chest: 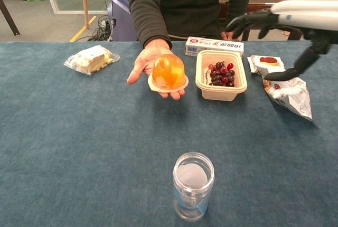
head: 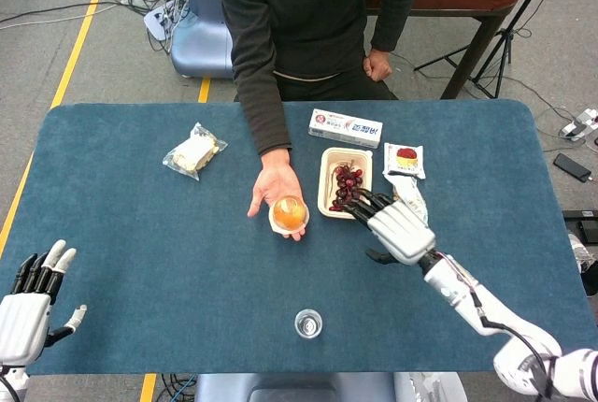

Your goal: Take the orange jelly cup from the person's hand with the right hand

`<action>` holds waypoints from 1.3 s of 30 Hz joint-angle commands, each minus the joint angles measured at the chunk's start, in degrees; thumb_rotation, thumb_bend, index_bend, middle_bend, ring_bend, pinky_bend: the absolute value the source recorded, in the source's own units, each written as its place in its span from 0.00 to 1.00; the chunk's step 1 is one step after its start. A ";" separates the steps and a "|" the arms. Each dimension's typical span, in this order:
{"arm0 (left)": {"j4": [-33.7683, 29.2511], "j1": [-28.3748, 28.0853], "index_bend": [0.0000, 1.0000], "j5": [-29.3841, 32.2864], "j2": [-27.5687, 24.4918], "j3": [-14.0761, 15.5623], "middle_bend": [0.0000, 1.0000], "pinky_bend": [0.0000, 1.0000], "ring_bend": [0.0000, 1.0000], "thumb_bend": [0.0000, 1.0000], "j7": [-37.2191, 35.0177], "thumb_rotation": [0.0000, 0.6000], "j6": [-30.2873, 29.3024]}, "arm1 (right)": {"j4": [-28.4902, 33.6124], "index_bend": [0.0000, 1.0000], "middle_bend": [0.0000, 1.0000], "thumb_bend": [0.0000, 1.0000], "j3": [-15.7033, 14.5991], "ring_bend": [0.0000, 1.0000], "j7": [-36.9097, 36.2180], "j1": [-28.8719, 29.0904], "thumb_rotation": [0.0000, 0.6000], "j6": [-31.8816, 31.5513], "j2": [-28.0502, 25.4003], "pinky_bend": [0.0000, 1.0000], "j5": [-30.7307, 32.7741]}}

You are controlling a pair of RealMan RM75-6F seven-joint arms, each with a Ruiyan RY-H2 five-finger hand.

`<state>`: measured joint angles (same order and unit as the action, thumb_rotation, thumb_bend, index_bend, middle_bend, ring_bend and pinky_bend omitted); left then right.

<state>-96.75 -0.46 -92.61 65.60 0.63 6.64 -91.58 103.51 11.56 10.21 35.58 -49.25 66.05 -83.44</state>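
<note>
Orange jelly cup (head: 290, 212) — sits dome-up on the upturned palm of the person's hand (head: 273, 189), held out over the middle of the blue table (head: 140, 234); in the chest view the cup's white rim lies flat on the fingers. Not touched by either robot hand.

Right hand (head: 396, 226) — raised above the table, fingers spread and reaching toward the cup, holding nothing. From the head view its fingertips lie over the near right corner of the grape tray; the cup is a little way off to its left. In the chest view it shows high at the upper right, dark fingers pointing left, thumb hanging down.

Left hand (head: 28, 301) — at the near left edge of the table, fingers apart, nothing in it, well apart from everything else. Seen in the head view only.

Grape tray (head: 329, 182) — beige, oblong, holding dark red grapes (chest: 222, 74), just beside the person's hand on its right.

Toothpaste box (head: 346, 127) — white with red print, lying flat behind the tray.

Snack packet (head: 404, 160) — small, white with a red picture, right of the tray; a longer white wrapper (chest: 288, 92) lies just in front of it, partly under the right hand in the head view.

Wrapped cake (head: 194, 150) — in clear plastic, far left of the person's arm.

Clear jar (chest: 193, 186) — upright, open-topped, near the table's front edge — in line with the cup but well apart from it.
</note>
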 commanded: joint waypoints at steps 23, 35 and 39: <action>0.76 1.52 0.05 0.04 -0.34 0.28 0.00 0.00 0.00 0.30 -1.23 1.00 -1.50 | -19.52 0.12 0.13 0.24 4.04 0.01 6.35 21.12 1.00 12.32 20.62 0.23 17.07; 1.41 1.94 0.05 0.07 -0.42 0.23 0.00 0.00 0.00 0.30 -2.12 1.00 -1.86 | -23.66 0.25 0.19 0.29 2.32 0.02 8.85 24.59 1.00 11.63 24.04 0.23 20.42; 1.53 1.98 0.05 -0.04 -0.35 0.20 0.00 0.00 0.00 0.30 -2.21 1.00 -1.93 | -25.22 0.39 0.26 0.36 2.03 0.09 9.73 24.94 1.00 9.51 25.45 0.33 20.12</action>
<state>-95.22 1.52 -92.65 65.25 0.83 4.43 -93.50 78.74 13.74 19.64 60.35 -39.24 91.07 -63.23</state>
